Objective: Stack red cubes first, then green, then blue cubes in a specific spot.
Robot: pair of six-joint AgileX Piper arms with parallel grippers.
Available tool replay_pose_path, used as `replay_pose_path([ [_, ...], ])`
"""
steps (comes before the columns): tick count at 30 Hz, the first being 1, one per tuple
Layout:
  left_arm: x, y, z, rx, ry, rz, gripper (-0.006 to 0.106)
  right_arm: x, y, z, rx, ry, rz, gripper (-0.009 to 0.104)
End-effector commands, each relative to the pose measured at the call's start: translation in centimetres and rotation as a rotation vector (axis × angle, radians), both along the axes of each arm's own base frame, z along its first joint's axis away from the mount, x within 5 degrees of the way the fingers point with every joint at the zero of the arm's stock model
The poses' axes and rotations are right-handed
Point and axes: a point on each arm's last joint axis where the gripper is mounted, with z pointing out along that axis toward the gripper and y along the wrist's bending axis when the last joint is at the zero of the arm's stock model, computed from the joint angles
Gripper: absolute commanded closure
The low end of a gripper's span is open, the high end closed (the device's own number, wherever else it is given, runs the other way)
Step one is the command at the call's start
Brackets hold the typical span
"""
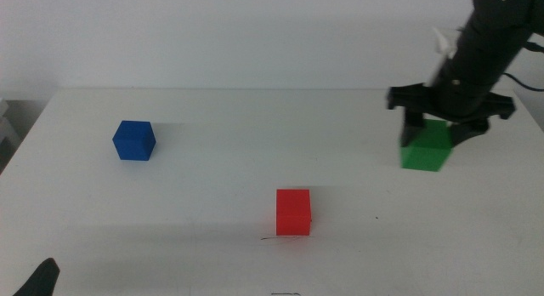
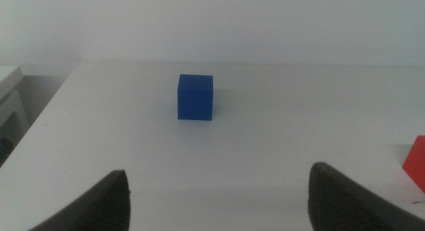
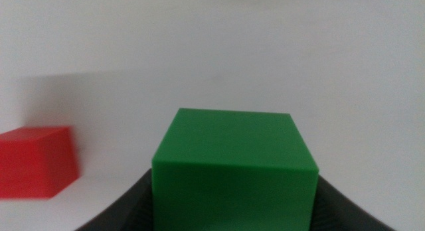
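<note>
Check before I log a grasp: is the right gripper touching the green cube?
Yes: in the right wrist view the right gripper grips the green cube.

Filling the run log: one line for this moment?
right gripper: around green cube | left gripper: open, waiting | red cube: on table | blue cube: untouched

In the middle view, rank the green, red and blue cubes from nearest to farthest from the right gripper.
1. green cube: between the jaws of the right gripper, at the table's right side.
2. red cube: near the middle, toward the front edge.
3. blue cube: far across on the left.

The left gripper waits at the bottom left corner.
</note>
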Motion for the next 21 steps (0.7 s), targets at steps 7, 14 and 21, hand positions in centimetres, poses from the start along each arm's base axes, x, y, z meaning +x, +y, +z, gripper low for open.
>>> replay_pose_path([
  [7, -0.1, 0.0, 0.9, -0.027, -0.103, 0.001, 0.011, -3.5, 6.0, 2.0, 0.035, 0.007, 0.069, 0.096],
  [14, -0.1, 0.0, 0.9, -0.027, -0.103, 0.001, 0.011, -3.6, 9.1, 1.0, 0.051, 0.044, 0.084, 0.096],
  [21, -0.1, 0.0, 0.9, -0.027, -0.103, 0.001, 0.011, -3.3, 13.1, 0.7, 0.054, 0.014, 0.107, 0.096],
])
